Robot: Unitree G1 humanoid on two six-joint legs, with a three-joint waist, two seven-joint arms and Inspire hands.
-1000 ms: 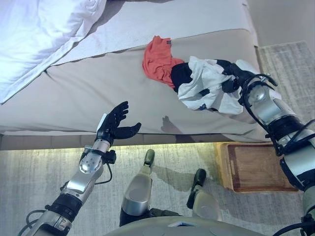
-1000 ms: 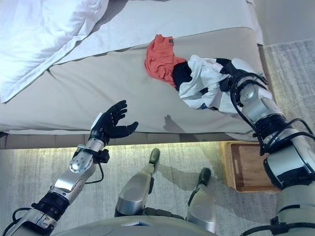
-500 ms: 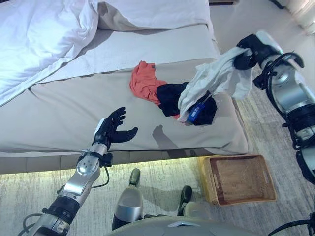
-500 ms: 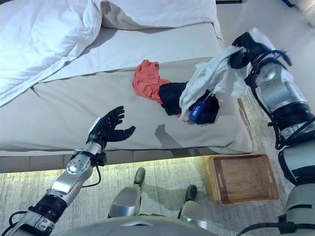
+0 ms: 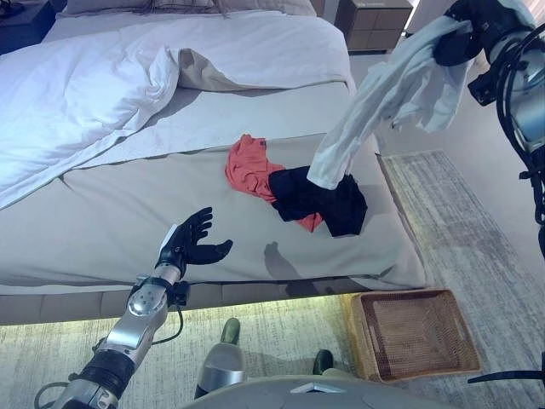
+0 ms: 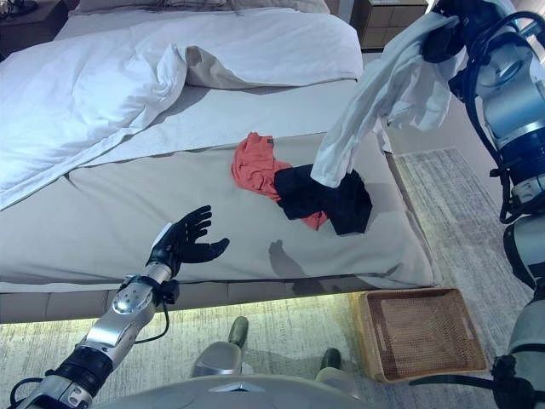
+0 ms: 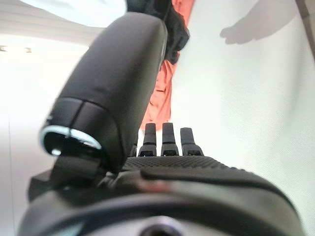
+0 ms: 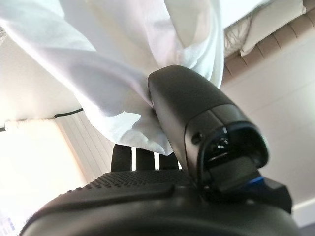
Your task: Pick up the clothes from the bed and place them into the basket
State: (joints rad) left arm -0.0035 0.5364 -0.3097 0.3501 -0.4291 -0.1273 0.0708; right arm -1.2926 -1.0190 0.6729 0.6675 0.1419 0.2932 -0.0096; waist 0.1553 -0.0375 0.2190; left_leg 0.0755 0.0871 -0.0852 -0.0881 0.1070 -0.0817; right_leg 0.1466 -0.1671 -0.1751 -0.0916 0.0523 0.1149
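Note:
My right hand (image 5: 460, 44) is raised high at the upper right, shut on a white garment (image 5: 383, 102) that hangs down from it over the bed; the right wrist view shows my thumb (image 8: 197, 118) pinching the white cloth (image 8: 123, 73). On the beige bed (image 5: 102, 221) lie a black garment (image 5: 328, 200) and an orange-red garment (image 5: 247, 164), overlapping. The white garment's lower end dangles just above the black one. My left hand (image 5: 192, 247) hovers open over the bed's near edge. A woven basket (image 5: 413, 332) stands on the floor at the lower right.
A white duvet (image 5: 77, 94) and pillow (image 5: 255, 51) cover the bed's far half. A grey rug (image 5: 443, 213) lies beside the bed by the basket. A brown nightstand (image 5: 375, 17) stands at the back right.
My right hand has lifted the white garment up off the pile, so it hangs free. The camera has tilted up, showing more of the bed. The left hand has stayed in place.

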